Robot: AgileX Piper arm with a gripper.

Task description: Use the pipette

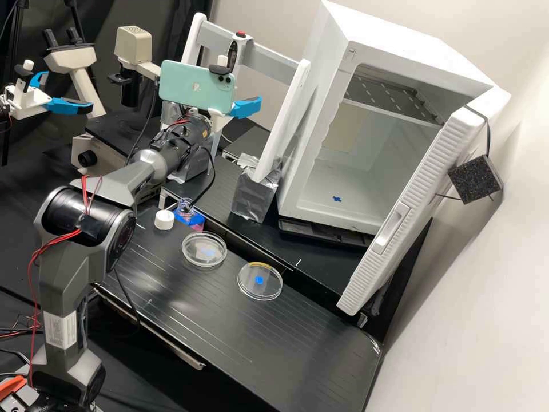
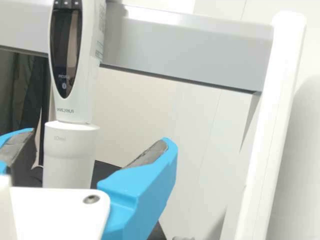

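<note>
High view: a pipette rack (image 1: 279,60) stands beyond the gripper (image 2: 98,137), whose wide-open fingers hold nothing, and bears the electronic pipette (image 2: 73,145) just ahead. Lower than the gripper lie two petri dishes (image 1: 269,289) and a bottle (image 1: 184,207), seemingly uncapped; grasping, drawing and dispensing appear left.

In the high view, pipette (image 1: 241,40) on rack (image 1: 271,60), upper centre; cabinet (image 1: 394,37), upper right; dishes (image 1: 260,290) on bench (image 1: 229,332), centre; cap (image 1: 164,220) to their left.

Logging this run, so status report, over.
Fingers open. Electronic pipette upright before crossbar, seen between fingers, not gripped. White post to one side, possible obstacle.
</note>
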